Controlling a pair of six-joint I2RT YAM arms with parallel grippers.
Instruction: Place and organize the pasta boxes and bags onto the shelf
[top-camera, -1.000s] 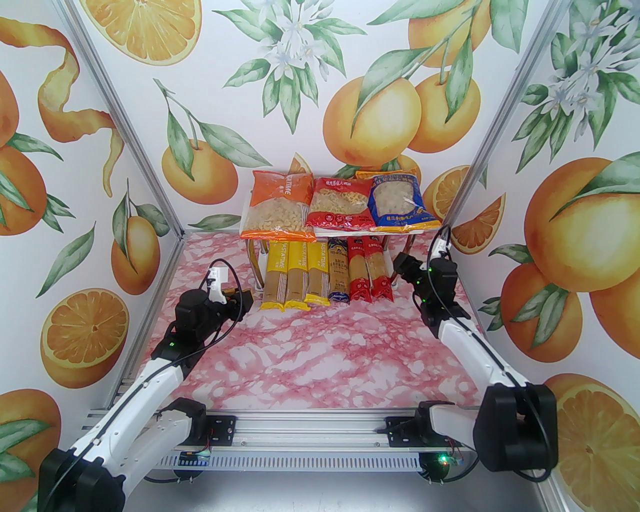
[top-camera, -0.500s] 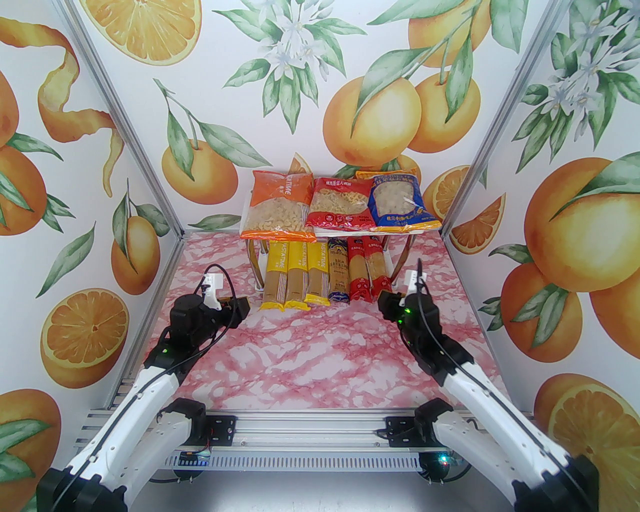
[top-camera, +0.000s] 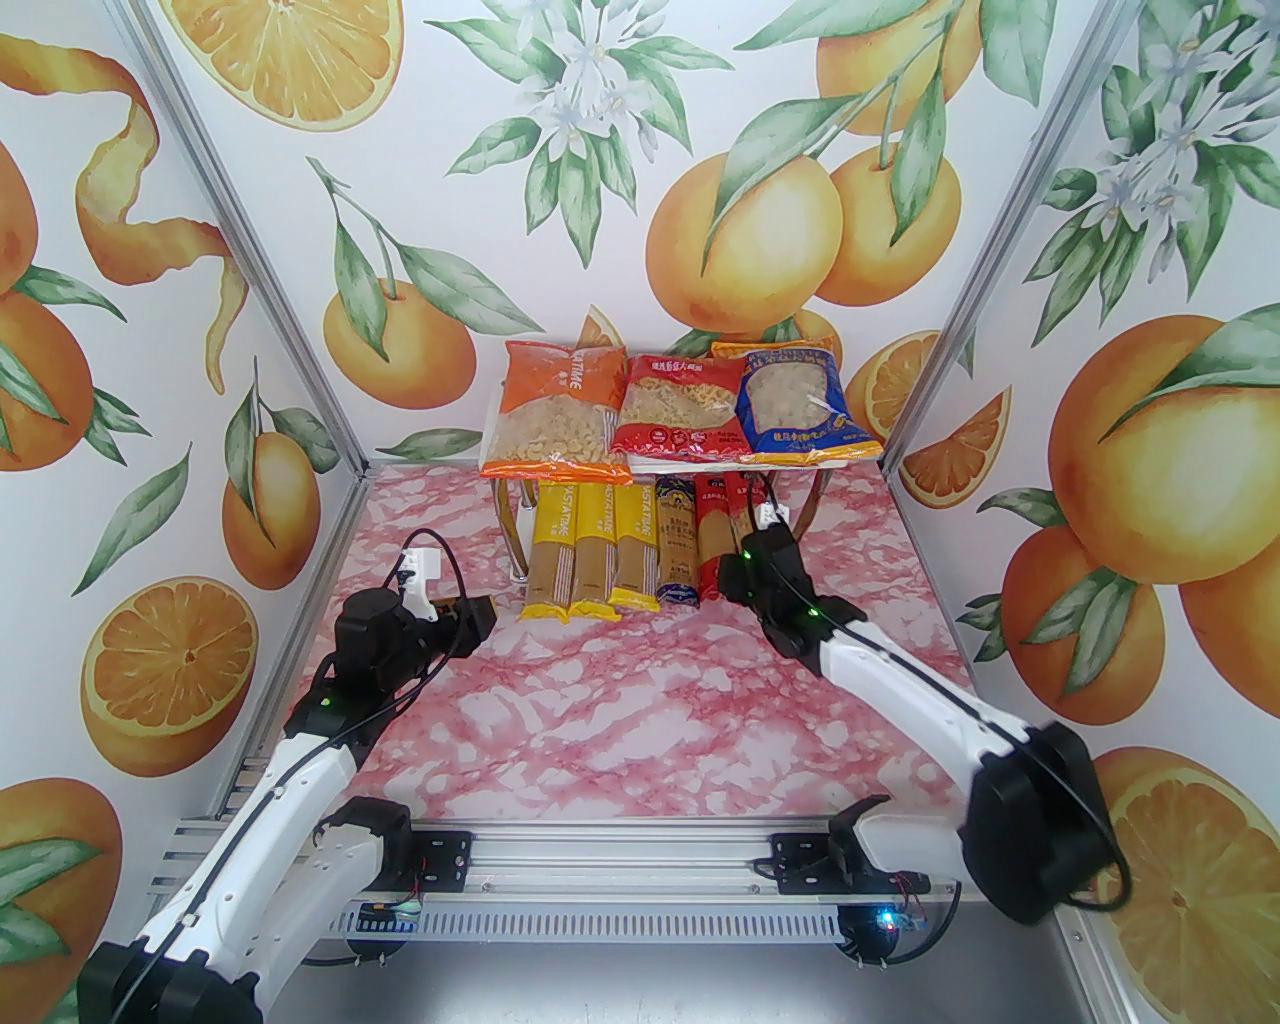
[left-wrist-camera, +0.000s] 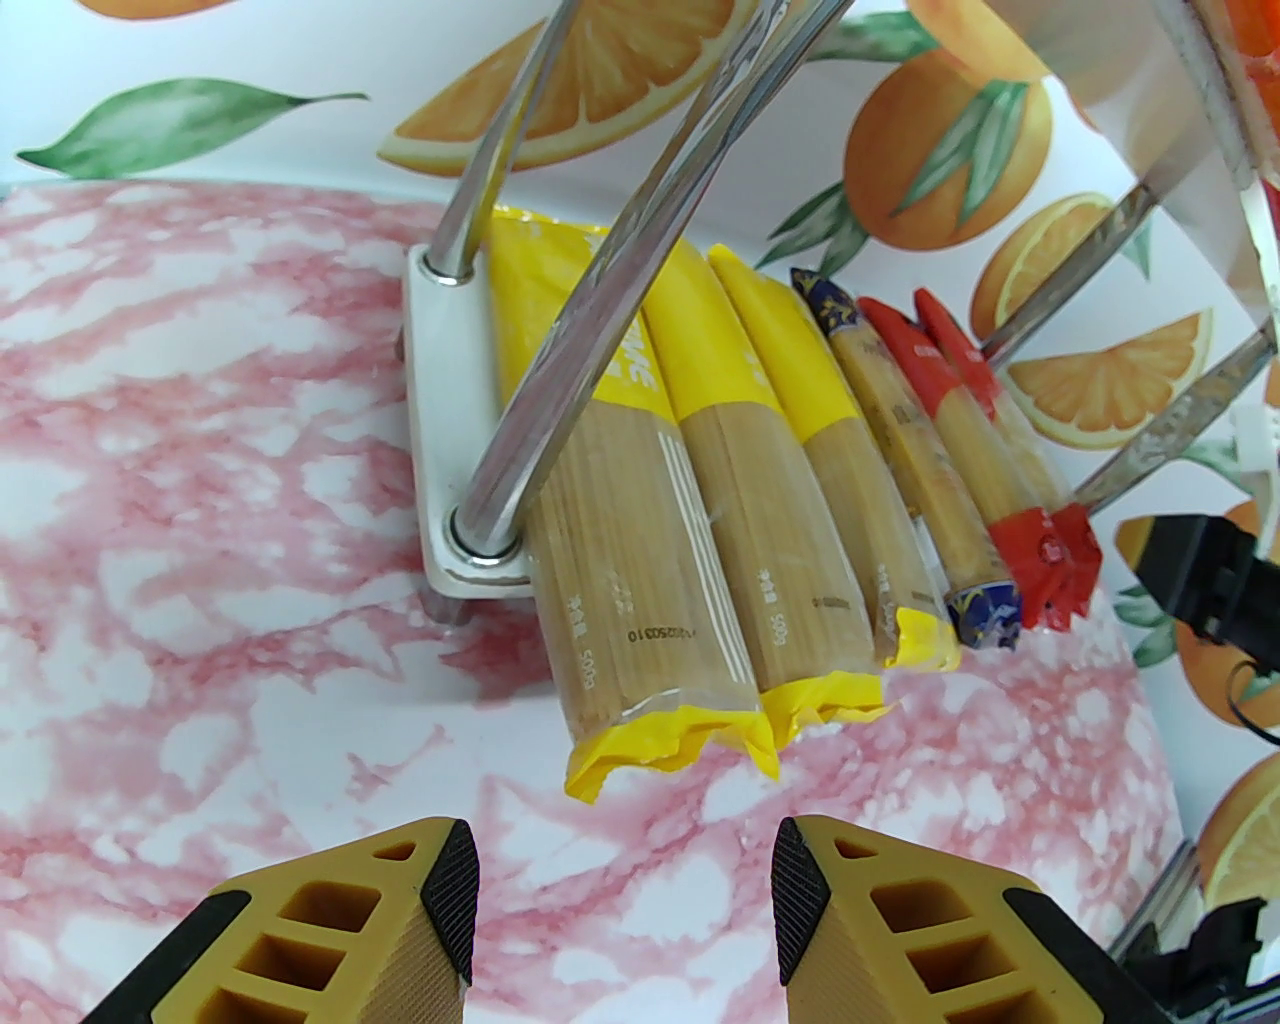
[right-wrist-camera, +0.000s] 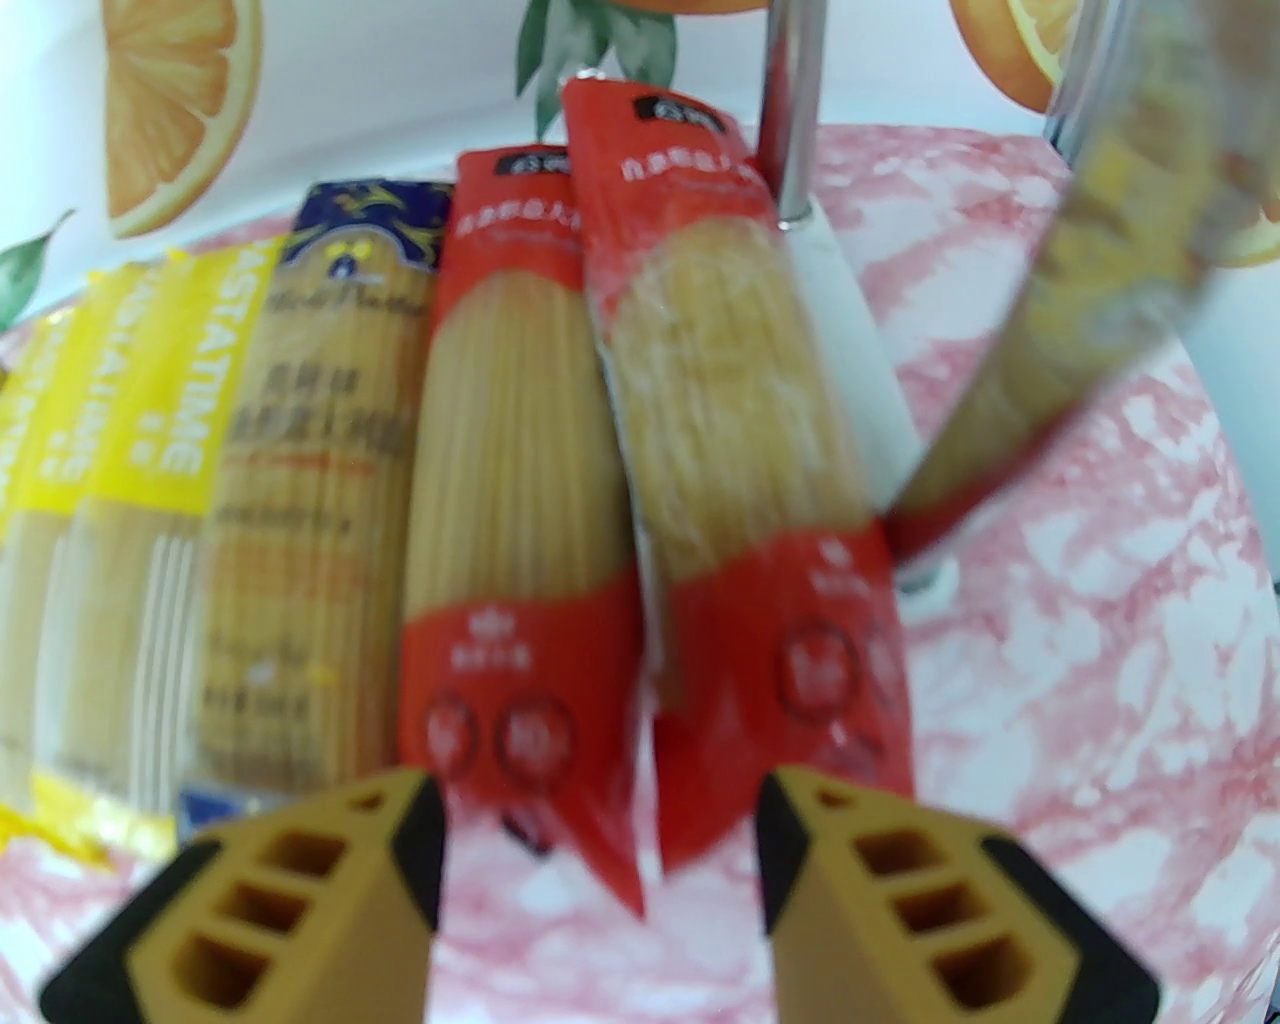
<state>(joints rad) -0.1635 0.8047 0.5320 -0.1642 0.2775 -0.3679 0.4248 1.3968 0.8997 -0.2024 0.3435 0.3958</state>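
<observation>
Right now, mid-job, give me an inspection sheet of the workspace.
Surface: pink marble table, shelf at its far end.
Job's things: three bags on the shelf's top tier; six spaghetti packs in a row on the lower tier, near ends overhanging.
Clutter: nothing seen.
Grippers: left gripper open, empty, short of the yellow packs; right gripper open at the red packs' near ends.
Cables: a black cable arcs over each wrist.
Surroundings: orange-print walls, aluminium frame posts.
</observation>
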